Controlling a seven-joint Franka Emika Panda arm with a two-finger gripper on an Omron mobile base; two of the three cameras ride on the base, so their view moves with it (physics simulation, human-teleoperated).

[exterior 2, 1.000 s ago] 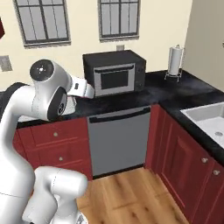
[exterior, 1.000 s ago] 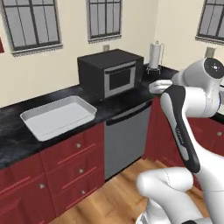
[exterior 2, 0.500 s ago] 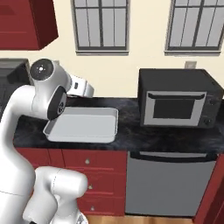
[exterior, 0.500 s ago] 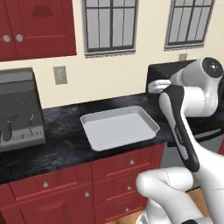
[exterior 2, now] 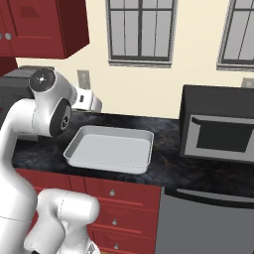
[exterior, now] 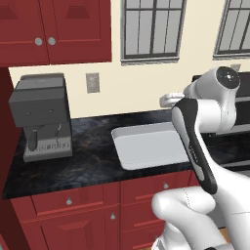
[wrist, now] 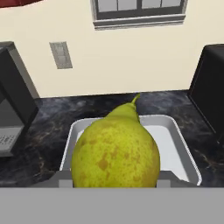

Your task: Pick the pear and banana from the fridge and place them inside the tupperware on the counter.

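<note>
- Left base view: white robot arm rises at lower right, its hand end hanging above the far edge of the shallow pale grey-white rectangular tupperware point(exterior: 146, 149). The tray lies flat and empty on the black marbled stone counter point(exterior: 88, 158), well apart from the boxy grey coffee machine point(exterior: 41, 117) at the left. The fingers are hidden behind the arm here, so I cannot tell their state from this side.
- Right base view: same tupperware point(exterior 2: 110, 149) sits between the arm and the dark microwave oven point(exterior 2: 218, 130). Nothing lies inside the tray. The hand is seen past the shoulder, above the tray's left far corner; the fingertips are too small to read.
- Hand view: the yellow-green speckled pear point(wrist: 116, 151), stem pointing away from the camera, sits at the gripper point(wrist: 114, 181). The finger tips are masked by the fruit, but the pear rides with the hand above the tray, so I judge the jaws clamped on it. Tupperware rim point(wrist: 186, 153) lies directly beyond and below.
- Step in hand: carrying the pear to the tray, first of two fruits. The banana is not yet delivered.
- Next move, as judged: lower over the tray's middle, then part the jaws close to the floor so the round fruit does not roll.
- Writing: no brand, label or legible text on any appliance or on the tray.
</note>
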